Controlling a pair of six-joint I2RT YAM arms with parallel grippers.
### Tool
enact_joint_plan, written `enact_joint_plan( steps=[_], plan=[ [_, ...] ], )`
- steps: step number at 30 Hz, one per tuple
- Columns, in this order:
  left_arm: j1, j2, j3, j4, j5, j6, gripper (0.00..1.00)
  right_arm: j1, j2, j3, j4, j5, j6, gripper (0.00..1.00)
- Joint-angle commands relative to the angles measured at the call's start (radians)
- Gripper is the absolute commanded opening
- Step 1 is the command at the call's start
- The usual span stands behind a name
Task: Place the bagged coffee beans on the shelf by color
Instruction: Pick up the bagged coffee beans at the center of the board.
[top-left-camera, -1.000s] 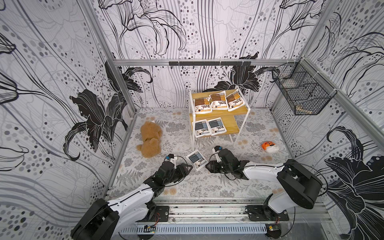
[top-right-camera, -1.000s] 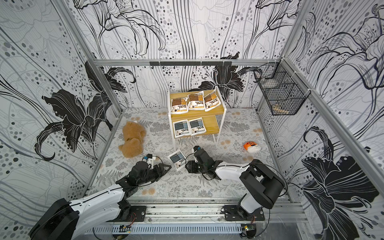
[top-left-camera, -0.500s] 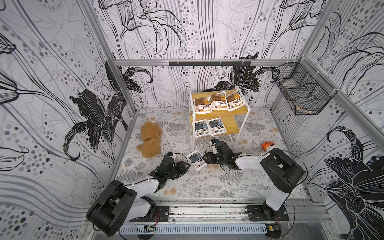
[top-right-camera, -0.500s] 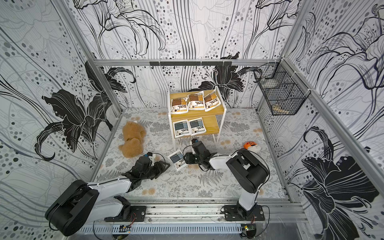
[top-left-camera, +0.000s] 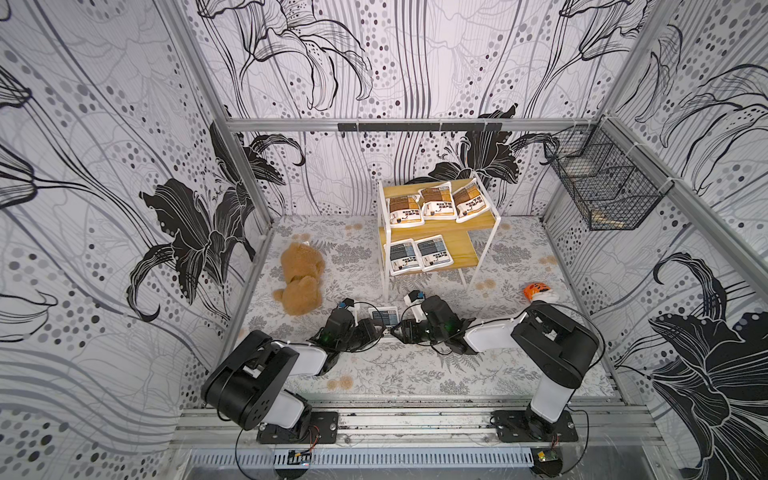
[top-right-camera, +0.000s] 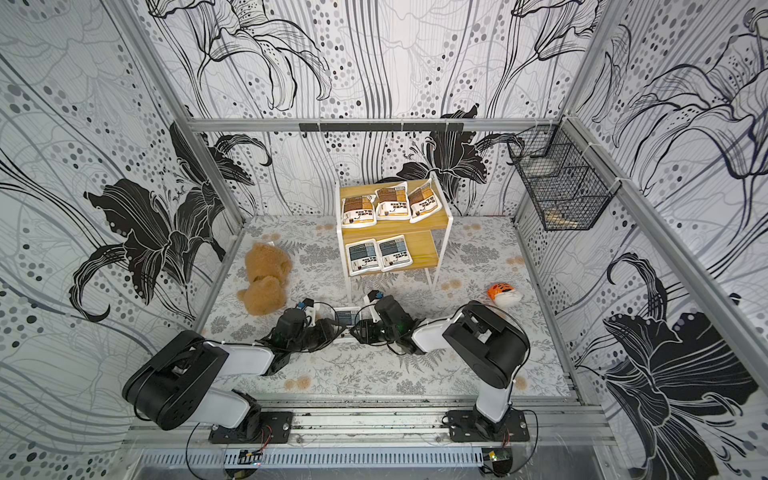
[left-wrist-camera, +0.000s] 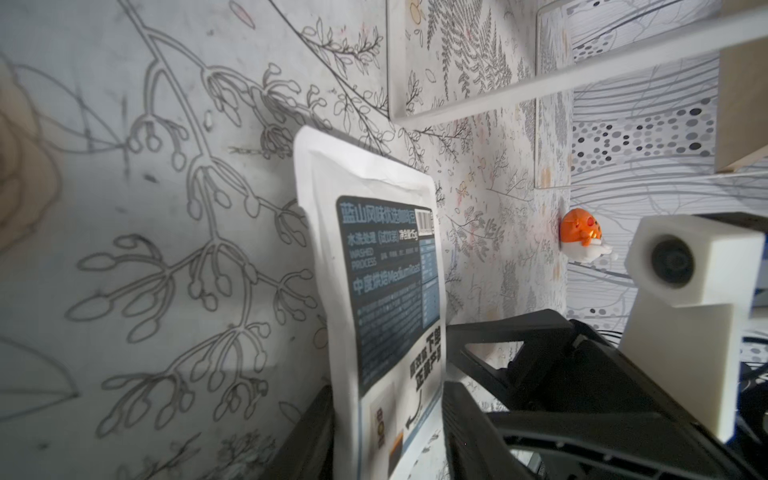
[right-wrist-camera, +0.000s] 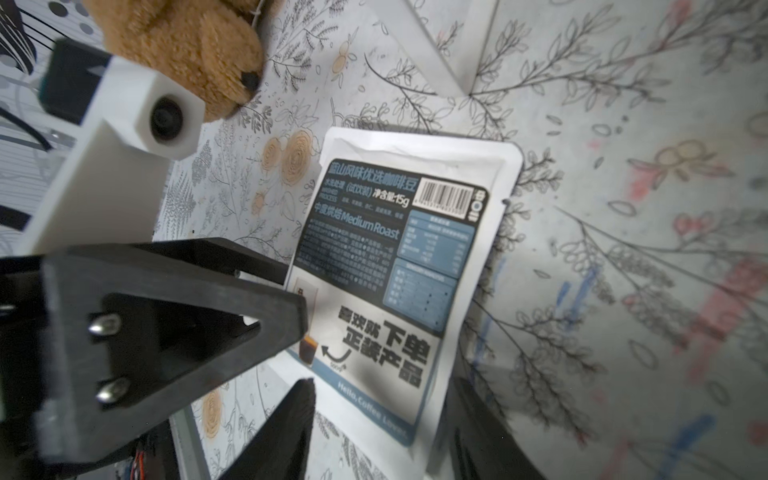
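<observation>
A brown plush bear (top-left-camera: 300, 278) lies on the floral bench (top-left-camera: 395, 370) at left; a small orange-and-white toy (top-left-camera: 538, 291) sits at right; a black wire basket (top-left-camera: 602, 183) hangs on the right wall.

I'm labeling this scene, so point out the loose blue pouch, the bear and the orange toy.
loose blue pouch (right-wrist-camera: 374, 249): right wrist view, on its dark label panel.
bear (top-left-camera: 301, 270): a top view, mid-body.
orange toy (top-left-camera: 536, 288): a top view, on its orange shell.
</observation>
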Motion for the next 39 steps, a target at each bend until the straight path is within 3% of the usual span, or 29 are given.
enact_joint_plan(
  steps=[1, 4, 13, 18, 23, 28, 31, 39],
  plan=[
    [0.007, 0.017, -0.041, 0.058, 0.024, -0.003, 0.34, 0.003, 0.008, -0.044, -0.075, -0.019, 0.039, 0.56],
    [0.007, 0.019, -0.053, 0.069, 0.038, -0.005, 0.25, 0.003, 0.003, -0.049, -0.076, -0.017, 0.044, 0.56],
    [0.007, -0.043, -0.058, 0.068, 0.073, -0.024, 0.13, 0.002, -0.110, -0.113, -0.122, 0.013, 0.061, 0.58],
    [0.002, -0.111, -0.077, 0.097, 0.134, -0.078, 0.08, -0.005, -0.283, -0.194, -0.162, 0.023, 0.100, 0.60],
    [-0.015, -0.285, -0.107, 0.097, 0.136, -0.180, 0.09, -0.059, -0.513, -0.278, -0.242, -0.013, 0.165, 0.63],
    [-0.102, -0.461, -0.064, 0.029, 0.052, -0.274, 0.09, -0.113, -0.799, -0.334, -0.340, -0.031, 0.250, 0.73],
    [-0.182, -0.513, -0.029, 0.044, -0.040, -0.335, 0.10, -0.114, -0.921, -0.335, -0.365, -0.028, 0.299, 0.73],
    [-0.385, -0.433, 0.098, 0.164, -0.296, -0.390, 0.11, -0.113, -1.031, -0.241, -0.406, -0.042, 0.329, 0.73]
  ],
)
